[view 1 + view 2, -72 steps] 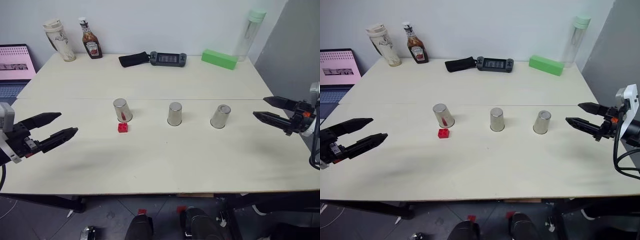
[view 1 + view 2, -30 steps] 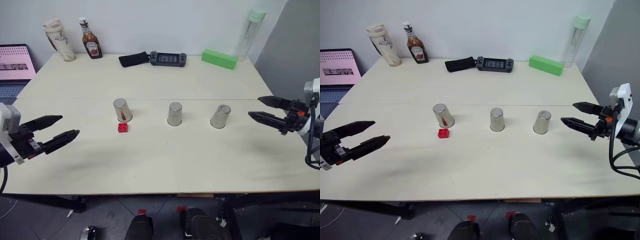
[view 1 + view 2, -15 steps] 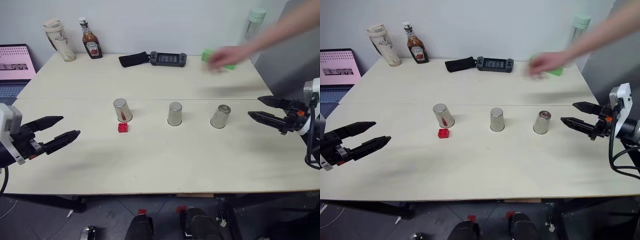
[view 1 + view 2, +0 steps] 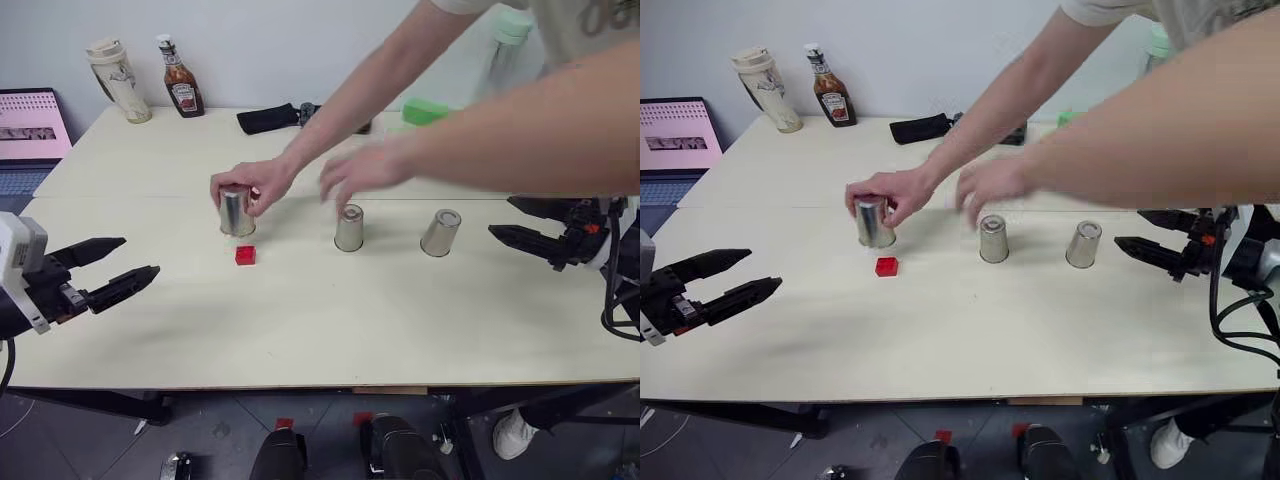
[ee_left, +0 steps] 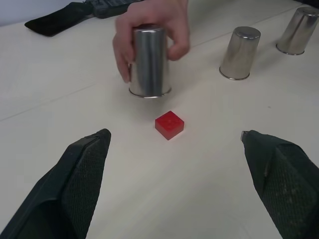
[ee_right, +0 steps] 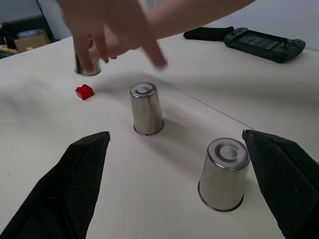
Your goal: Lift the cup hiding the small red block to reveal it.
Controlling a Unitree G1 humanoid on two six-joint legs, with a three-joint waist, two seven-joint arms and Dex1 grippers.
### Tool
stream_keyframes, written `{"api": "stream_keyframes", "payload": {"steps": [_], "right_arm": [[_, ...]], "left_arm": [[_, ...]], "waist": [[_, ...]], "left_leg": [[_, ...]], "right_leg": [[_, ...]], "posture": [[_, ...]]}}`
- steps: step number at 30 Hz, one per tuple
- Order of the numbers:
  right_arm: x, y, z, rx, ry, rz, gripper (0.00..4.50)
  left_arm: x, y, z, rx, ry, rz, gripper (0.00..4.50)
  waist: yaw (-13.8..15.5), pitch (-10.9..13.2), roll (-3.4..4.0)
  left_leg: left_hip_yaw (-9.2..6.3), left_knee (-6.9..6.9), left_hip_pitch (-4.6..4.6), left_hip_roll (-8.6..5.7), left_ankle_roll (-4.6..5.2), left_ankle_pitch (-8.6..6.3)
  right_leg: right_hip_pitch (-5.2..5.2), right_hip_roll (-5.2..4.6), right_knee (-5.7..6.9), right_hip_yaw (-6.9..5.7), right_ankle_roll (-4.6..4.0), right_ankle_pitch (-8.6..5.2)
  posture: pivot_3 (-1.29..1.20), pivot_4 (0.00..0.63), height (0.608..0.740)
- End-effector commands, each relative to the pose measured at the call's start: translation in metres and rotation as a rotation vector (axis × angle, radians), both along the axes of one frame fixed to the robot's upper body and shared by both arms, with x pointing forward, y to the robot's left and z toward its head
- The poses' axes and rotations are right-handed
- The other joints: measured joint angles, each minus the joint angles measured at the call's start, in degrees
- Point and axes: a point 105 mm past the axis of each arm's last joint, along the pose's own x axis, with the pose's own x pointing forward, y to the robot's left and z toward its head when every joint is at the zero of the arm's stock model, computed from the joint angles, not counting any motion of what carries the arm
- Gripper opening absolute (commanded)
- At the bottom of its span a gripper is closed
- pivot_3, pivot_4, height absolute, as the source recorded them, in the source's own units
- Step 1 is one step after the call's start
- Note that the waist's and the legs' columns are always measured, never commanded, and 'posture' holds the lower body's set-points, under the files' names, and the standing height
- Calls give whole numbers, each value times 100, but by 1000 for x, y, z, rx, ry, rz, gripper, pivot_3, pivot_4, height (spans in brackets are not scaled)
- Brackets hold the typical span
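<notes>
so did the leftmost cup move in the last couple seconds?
Yes. A person's hand now grips the leftmost cup, and it has shifted slightly to the left and away from the red block, which stayed put.

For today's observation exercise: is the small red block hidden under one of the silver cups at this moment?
No, the small red block lies uncovered on the table, just in front of the cup that a person's hand grips.

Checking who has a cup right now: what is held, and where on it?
Both end effectors, left and right, are open and empty. A person's hand grips the leftmost cup around its upper sides; the red block lies uncovered.
</notes>
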Motion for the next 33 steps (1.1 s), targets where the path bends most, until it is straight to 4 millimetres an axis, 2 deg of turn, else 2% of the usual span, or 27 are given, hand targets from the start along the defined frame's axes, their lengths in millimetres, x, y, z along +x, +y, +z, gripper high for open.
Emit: {"api": "stream_keyframes", "payload": {"steps": [1, 29, 33], "right_arm": [[-1, 3, 14, -10, -56, 10, 4500], [-2, 8, 12, -15, -49, 29, 4500], [-4, 15, 14, -22, -51, 57, 4500]], "left_arm": [[-1, -3, 5, 22, -31, -9, 4460], [-1, -3, 2, 19, -21, -10, 4460], [-3, -11, -1, 20, -1, -48, 4460]], "waist": [[0, 0, 0], [1, 0, 0], [1, 0, 0]], "left_leg": [[-1, 0, 0, 0, 0, 0], [-2, 0, -1, 0, 0, 0], [-2, 0, -1, 0, 0, 0]], "right_leg": [[0, 0, 0, 0, 0, 0], [0, -3, 0, 0, 1, 0], [0, -3, 0, 0, 1, 0]], "posture": [[0, 150, 740], [0, 150, 740], [0, 150, 740]]}}
